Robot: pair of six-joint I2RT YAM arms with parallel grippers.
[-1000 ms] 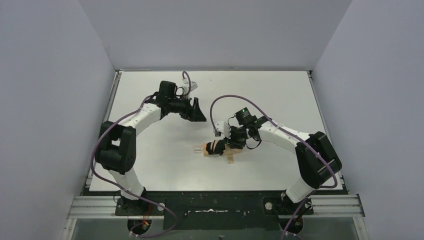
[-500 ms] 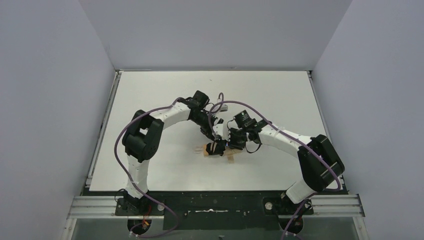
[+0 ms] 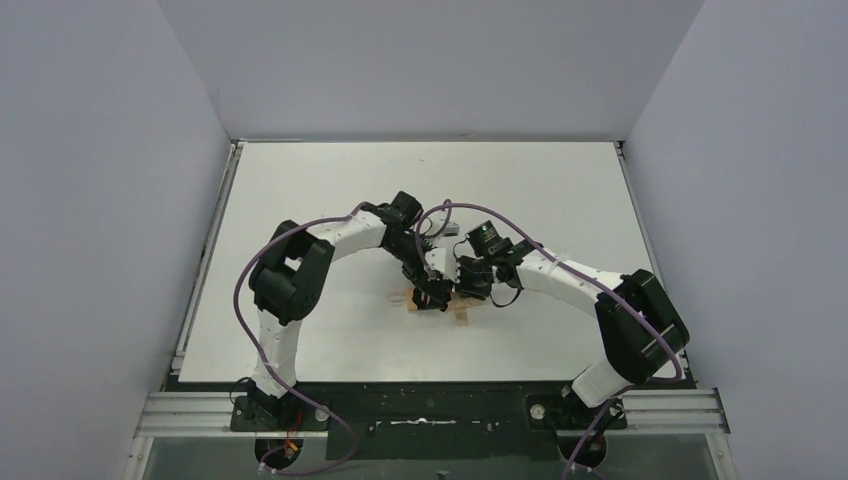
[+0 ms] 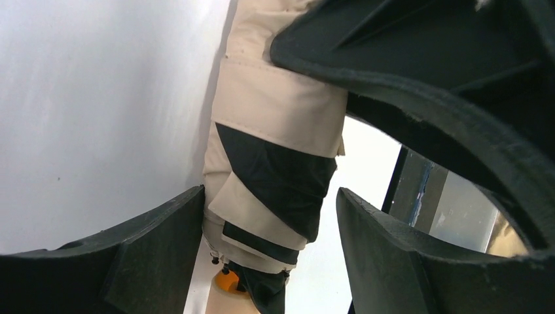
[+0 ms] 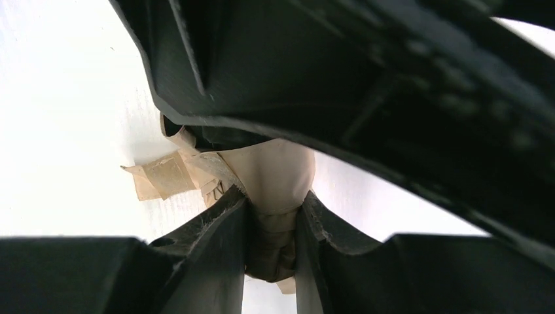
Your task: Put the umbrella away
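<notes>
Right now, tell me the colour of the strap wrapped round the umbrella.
Black strap over the tan umbrella; left wrist view shows it best.

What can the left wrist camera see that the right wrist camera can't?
Only the left wrist view shows the black strap around the umbrella, an orange bit at its end, and the left gripper with a finger on either side. Only the right wrist view shows the right gripper pinching the tan fabric, plus a tan flap lying on the table. Both show the umbrella and white table.
</notes>
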